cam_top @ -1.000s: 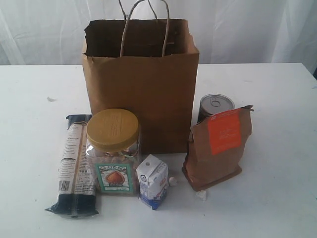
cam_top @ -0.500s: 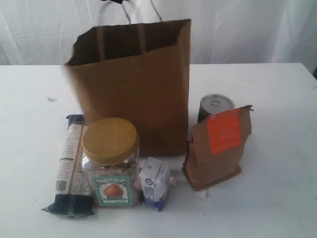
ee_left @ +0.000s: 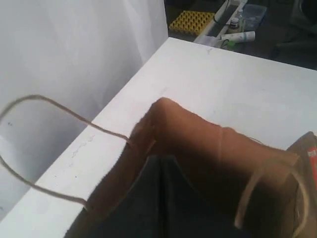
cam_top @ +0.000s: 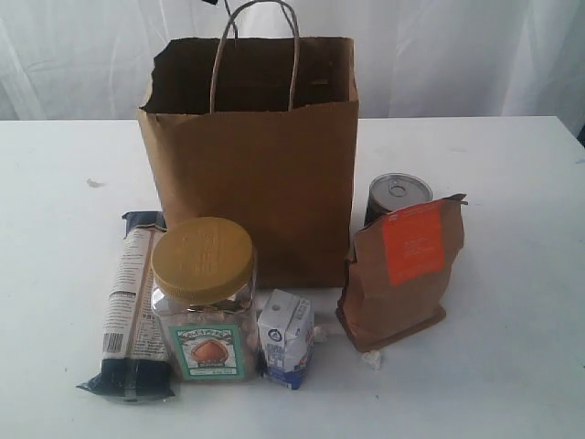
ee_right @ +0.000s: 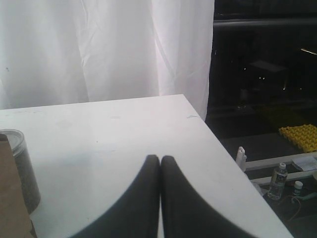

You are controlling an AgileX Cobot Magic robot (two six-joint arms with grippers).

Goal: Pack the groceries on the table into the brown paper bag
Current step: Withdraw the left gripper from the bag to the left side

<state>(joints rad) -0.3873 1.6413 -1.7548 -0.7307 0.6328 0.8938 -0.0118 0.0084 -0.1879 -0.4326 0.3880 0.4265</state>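
brown paper bag: stands upright at the far middle of the white table, mouth open, twisted handle loop standing up above the rim. just near of it, in a row from left to right: long dark-blue and beige packet, lying flat, lengthwise near to far; tan-lidded nut jar, upright, just beside the packet, cannot tell if touching; small white-blue carton, upright, just right of the jar. right of the bag: orange-labelled brown pouch, standing on its base, leaning a little; dark tin can, on the far side of the pouch, partly hidden by it, just beside the bag's right wall. small white crumbs: lie by the pouch's foot and beside the carton. right gripper: jaws pressed together, pinching nothing, above bare tabletop, apart from the tin can. left gripper: fingers seen in its own wrist view; jaws closed, cannot tell on what, if anything. from its wrist camera: the bag's dark mouth from above, both handle loops in sight.
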